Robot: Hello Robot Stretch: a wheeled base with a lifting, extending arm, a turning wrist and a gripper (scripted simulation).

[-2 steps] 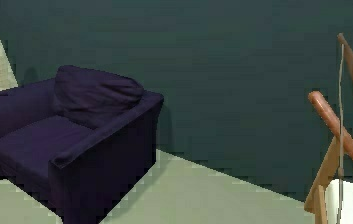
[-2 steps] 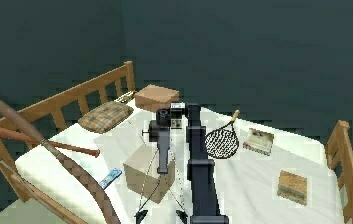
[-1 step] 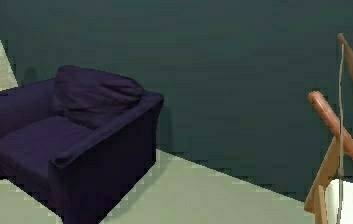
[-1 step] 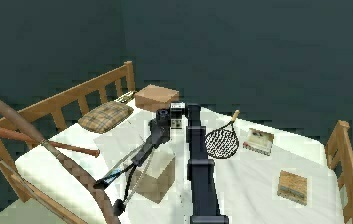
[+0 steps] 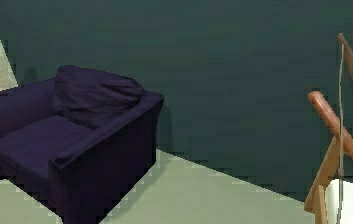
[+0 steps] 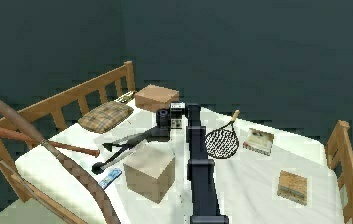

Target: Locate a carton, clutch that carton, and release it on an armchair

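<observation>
Brown carton (image 6: 149, 172) sits on the bed (image 6: 246, 185) by the fingers (image 6: 134, 139), can't tell if they hold anything; armchair (image 5: 84, 140) drop not done.

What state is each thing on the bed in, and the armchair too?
Near carton: looks closed, standing upright on the bed.
Far carton: looks closed, resting by the headboard.
Racket: lying flat.
Book: closed, lying flat.
Gripper: out above the bed; cannot tell whether it holds anything.
Armchair: upright, a cushion against its back.
</observation>
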